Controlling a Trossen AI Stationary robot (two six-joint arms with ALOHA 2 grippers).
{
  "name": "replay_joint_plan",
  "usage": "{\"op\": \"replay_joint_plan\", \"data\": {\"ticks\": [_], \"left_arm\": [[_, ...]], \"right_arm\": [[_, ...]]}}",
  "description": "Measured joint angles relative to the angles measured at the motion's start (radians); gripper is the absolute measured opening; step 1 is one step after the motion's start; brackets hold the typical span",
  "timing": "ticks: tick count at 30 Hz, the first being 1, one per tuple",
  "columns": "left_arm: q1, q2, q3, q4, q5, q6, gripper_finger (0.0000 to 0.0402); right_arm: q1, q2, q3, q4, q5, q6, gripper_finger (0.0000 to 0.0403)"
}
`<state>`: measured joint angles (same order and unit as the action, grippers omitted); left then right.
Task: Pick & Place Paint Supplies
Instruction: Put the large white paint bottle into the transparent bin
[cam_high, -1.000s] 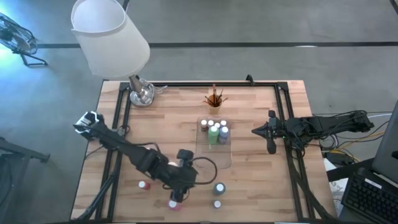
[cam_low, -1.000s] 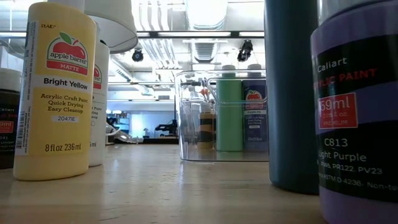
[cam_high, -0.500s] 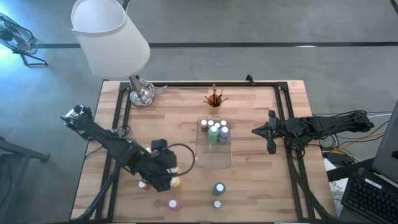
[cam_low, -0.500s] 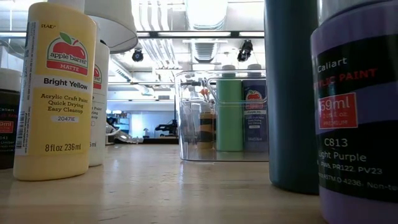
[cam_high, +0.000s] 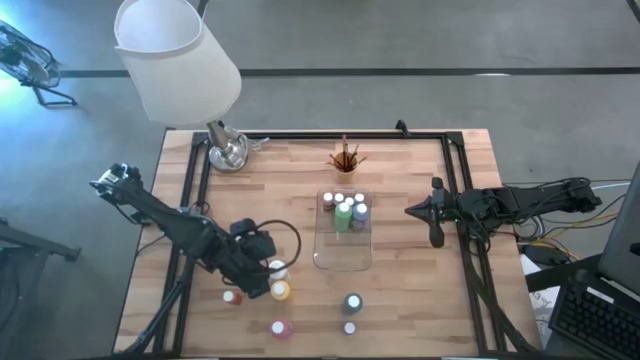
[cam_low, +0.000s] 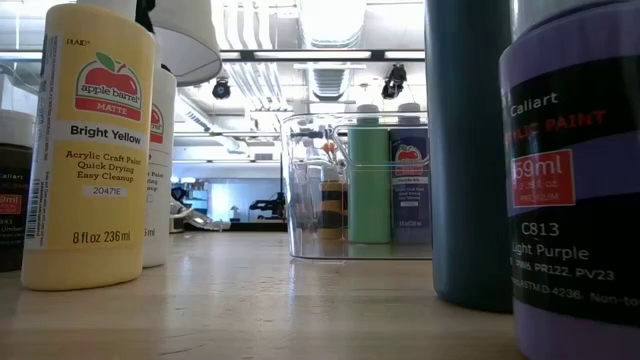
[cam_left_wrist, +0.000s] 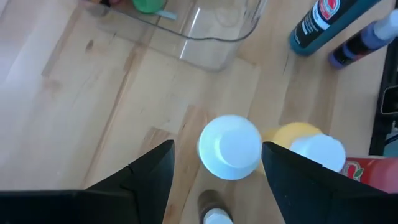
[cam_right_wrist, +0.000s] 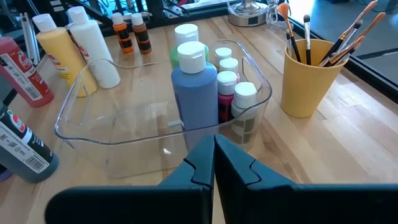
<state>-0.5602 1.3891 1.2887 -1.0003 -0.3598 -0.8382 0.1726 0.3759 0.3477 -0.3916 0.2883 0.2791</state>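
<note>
- My left gripper (cam_high: 268, 277) has swung from the lower centre of the high view, over the red bottle (cam_high: 282, 327), to the lower left, and now hangs above the white-capped bottle (cam_left_wrist: 229, 147).
- Reading: it passed over the red one and is lining up on the white.
- Jaws released: the two dark fingers (cam_left_wrist: 146, 176) stand apart either side of that cap, touching nothing.
- Yellow bottle (cam_left_wrist: 300, 140) just beside it; a crowded grasp, I judge.
- Clear tray (cam_high: 343, 262), frame centre, already holds several bottles (cam_high: 343, 212).
- Right gripper (cam_high: 412, 210), right of centre, has not moved; clenched, empty.
</note>
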Motion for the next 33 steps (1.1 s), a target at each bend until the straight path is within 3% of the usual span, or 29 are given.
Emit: {"op": "replay_joint_plan", "data": {"ticks": [21,33], "left_arm": [[0.000,0.003,-0.090,0.122,0.040,0.055,0.0247],[0.002,0.003,-0.180,0.278,0.064,0.125,0.0240]], "right_arm": [[0.000,0.000,0.000,0.000,0.000,-0.002,0.0008],[0.000,0.000,0.000,0.000,0.000,-0.002,0.0008]]}}
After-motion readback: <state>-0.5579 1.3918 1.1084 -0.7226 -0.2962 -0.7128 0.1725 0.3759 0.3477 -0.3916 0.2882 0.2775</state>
